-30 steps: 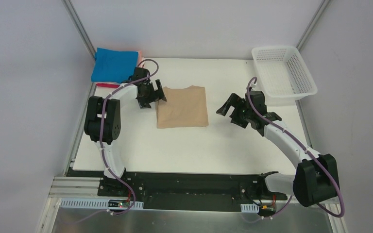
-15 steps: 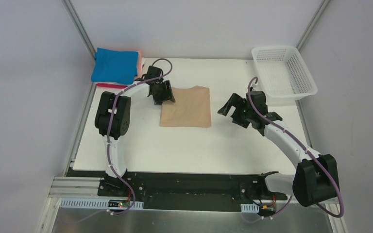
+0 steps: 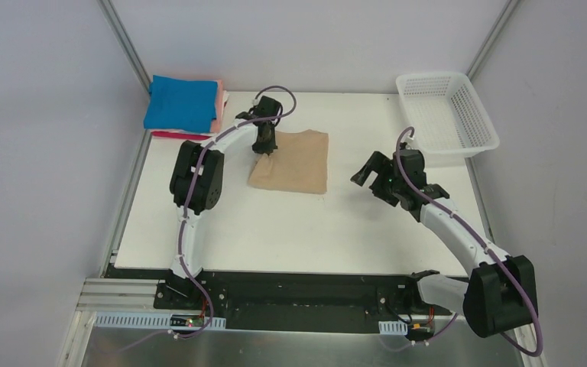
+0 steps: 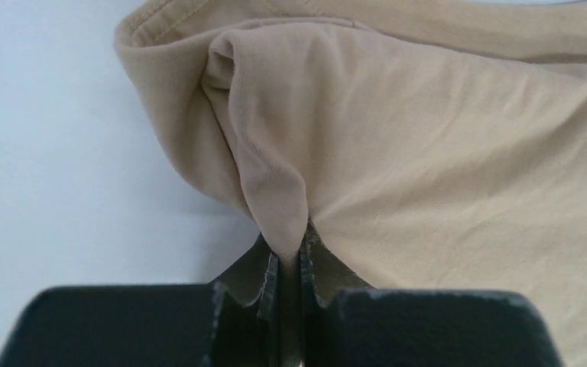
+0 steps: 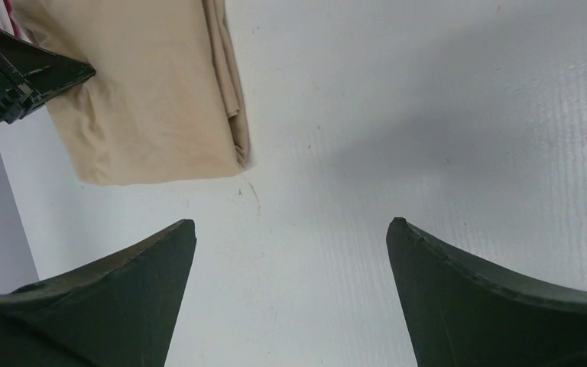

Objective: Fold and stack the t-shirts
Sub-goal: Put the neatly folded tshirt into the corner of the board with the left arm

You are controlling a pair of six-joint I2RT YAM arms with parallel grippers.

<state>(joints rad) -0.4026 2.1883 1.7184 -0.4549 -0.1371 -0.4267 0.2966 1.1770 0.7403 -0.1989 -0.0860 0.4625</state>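
Top external. A: We log the plain tan soft-cloth t-shirt (image 3: pixel 294 164) lying folded into a rough rectangle on the white table (image 3: pixel 290 229), a little toward 12 o'clock from the table's middle. The left gripper (image 3: pixel 264 145) sits at the shirt's 10 o'clock corner, and the cloth there looks bunched.

B: Agreed. In the left wrist view we see its two dark fingers pressed together with only a thin ridge of tan cloth between them. So it is clamped on the shirt. The fabric puckers toward the pinch, and the hem curls over at 11 o'clock of that view.

A: For the rest of the shirts, we note the folded bright blue shirt (image 3: pixel 179 103) at the table's 10 o'clock corner, on top of a stack. A pink shirt (image 3: pixel 218 103) shows along its 3 o'clock side and a red shirt (image 3: pixel 170 135) peeks out at its 6 o'clock edge. The stack lies near the tan shirt but apart from it.

B: The right gripper (image 3: pixel 371 174) is at 3 o'clock of the tan shirt, clear of it. In the right wrist view we see its fingers spread wide with nothing between them, only bare table. The shirt's layered folded edge shows at 11 o'clock in that view.

A: The white plastic mesh basket (image 3: pixel 428 76) stands at the table's 2 o'clock corner, well apart from the left gripper but close to the right one.
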